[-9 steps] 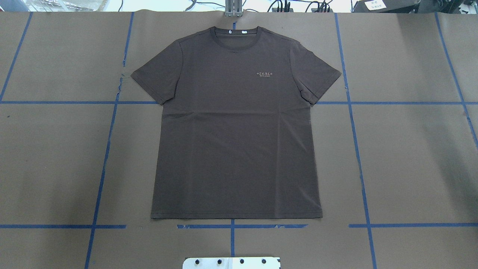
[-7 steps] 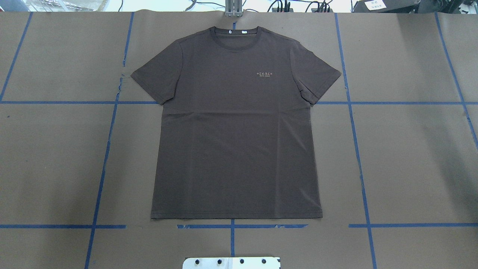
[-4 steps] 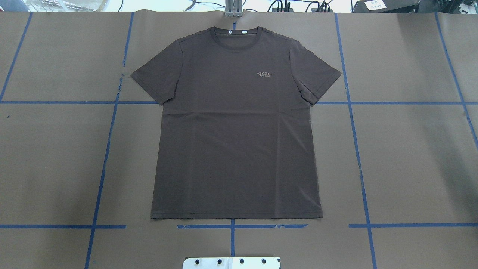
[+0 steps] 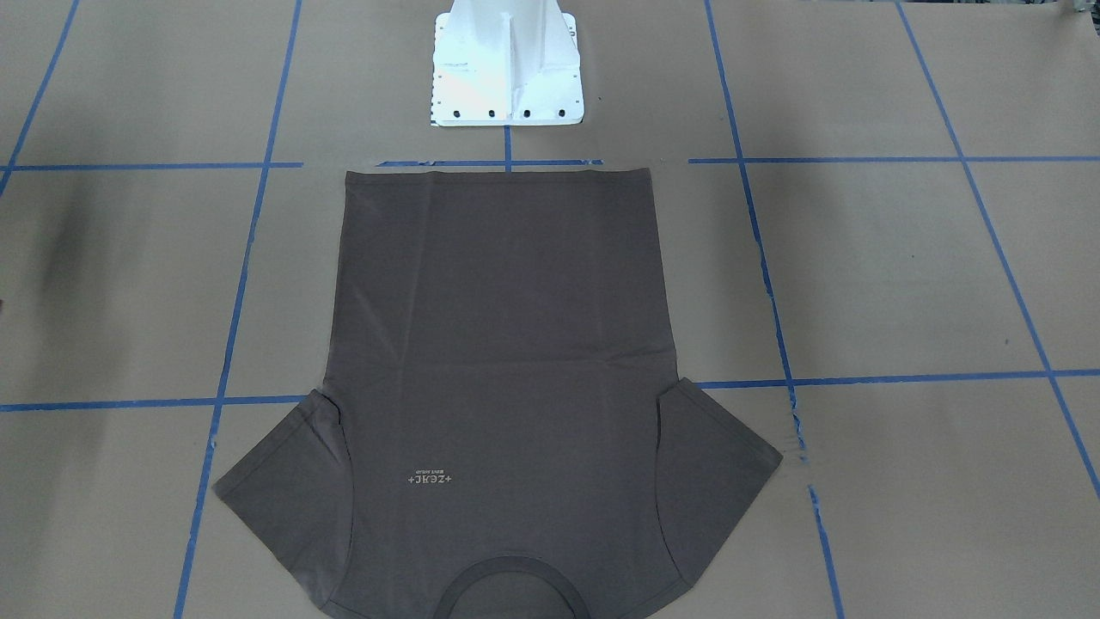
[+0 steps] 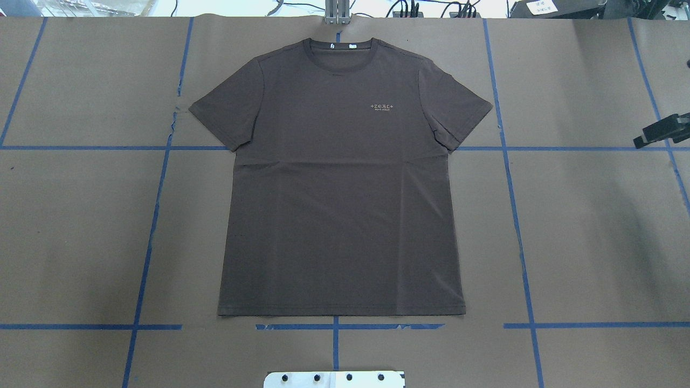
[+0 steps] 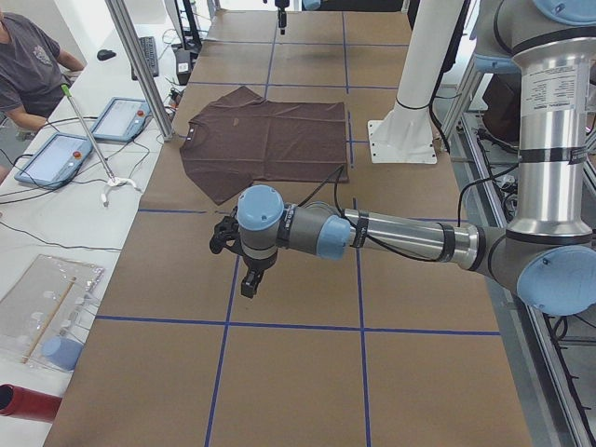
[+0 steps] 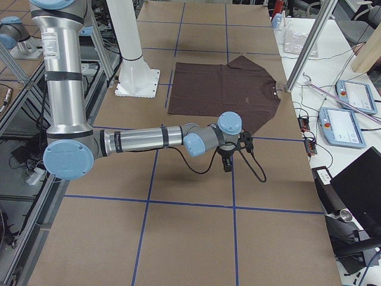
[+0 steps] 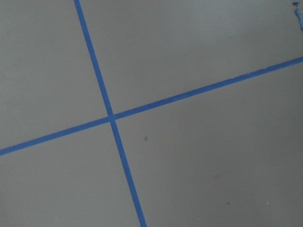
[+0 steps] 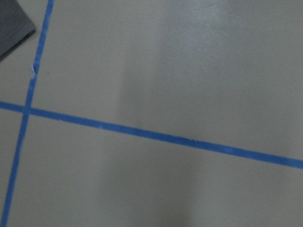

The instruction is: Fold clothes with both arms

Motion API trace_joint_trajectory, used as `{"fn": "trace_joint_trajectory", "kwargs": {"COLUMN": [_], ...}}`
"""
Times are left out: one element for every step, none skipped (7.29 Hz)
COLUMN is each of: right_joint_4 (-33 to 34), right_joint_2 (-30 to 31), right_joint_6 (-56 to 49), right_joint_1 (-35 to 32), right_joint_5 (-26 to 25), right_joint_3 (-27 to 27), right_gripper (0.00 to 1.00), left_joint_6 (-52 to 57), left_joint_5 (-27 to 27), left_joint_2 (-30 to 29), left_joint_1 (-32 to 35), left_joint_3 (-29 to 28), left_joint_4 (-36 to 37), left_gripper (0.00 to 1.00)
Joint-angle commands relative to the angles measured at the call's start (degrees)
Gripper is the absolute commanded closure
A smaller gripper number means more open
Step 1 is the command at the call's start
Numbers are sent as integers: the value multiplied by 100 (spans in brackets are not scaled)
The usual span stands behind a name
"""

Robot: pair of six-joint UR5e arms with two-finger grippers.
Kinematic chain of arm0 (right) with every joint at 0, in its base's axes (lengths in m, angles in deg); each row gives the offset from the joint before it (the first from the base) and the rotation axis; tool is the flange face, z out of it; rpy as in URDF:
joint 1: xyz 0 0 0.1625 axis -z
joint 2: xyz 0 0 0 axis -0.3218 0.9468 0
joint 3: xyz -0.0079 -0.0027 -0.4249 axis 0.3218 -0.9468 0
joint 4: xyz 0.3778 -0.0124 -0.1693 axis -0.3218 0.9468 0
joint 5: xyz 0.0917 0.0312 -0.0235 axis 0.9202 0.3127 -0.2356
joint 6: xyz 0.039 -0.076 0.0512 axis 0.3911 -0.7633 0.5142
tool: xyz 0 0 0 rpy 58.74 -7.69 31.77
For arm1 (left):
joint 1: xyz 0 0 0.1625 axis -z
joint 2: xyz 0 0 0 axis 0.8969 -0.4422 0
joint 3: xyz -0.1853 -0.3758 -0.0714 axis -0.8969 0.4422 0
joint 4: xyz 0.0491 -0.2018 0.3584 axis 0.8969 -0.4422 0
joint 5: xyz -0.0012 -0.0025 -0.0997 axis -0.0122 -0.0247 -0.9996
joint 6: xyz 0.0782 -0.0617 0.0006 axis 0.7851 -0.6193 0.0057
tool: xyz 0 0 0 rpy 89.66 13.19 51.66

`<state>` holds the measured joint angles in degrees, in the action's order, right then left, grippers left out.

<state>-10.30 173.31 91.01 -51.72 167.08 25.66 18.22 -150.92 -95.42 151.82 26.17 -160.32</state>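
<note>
lying flat and unfolded mid-table, the t-shirt [image 5: 345, 178] has the left gripper [image 6: 250, 284] and the right gripper [image 7: 227, 164] hanging off to either side of it.
the shirt is chest print up with sleeves spread, its hem near the white pedestal [image 4: 507, 60] and its neck toward the far edge of the brown paper cover [image 5: 593, 242], lying across the blue tape lines [image 5: 515, 215]. each gripper points down over bare paper, well apart from the nearest sleeve and touching no cloth. whether either pair of fingers is apart or together cannot be told from these views.
</note>
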Motion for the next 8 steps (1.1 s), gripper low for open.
{"fn": "trace_joint_trajectory", "kwargs": {"right_joint_4": [-805,-868,-877,-982,-1096,-1228,-1229,-1229], "right_joint_2": [-1335,-1959,-2522,-2859,-3080,-3273,-3275,-3275], "right_joint_6": [2547,3253,3721,3795,4440,4690,4701,4701], "right_joint_1": [998,1307,1458,1520,1564,1617,1652,1670], "right_joint_5": [-843,-1388,-1637,-1770,-1902,-2025,-2139,-2149], "right_joint_3": [-942,-1487,-2084,-2516,-2903,-3212,-3328,-3346], "right_gripper": [0,0,3,11,19,21,22,25], "left_joint_6": [11,-6,2,-7,-7,-7,-7,2], "left_joint_5": [-15,-15,-6,3,-15,-15,-15,-15], "left_joint_2": [-12,-20,-29,-20,6,15,15,15], "left_joint_1": [0,0,-9,0,0,0,0,0], "left_joint_3": [41,42,7,-20,-20,-11,-37,-37], "left_joint_4": [-39,-39,-39,-152,-240,-241,-241,-241], "left_gripper": [0,0,0,0,0,0,0,0]}}
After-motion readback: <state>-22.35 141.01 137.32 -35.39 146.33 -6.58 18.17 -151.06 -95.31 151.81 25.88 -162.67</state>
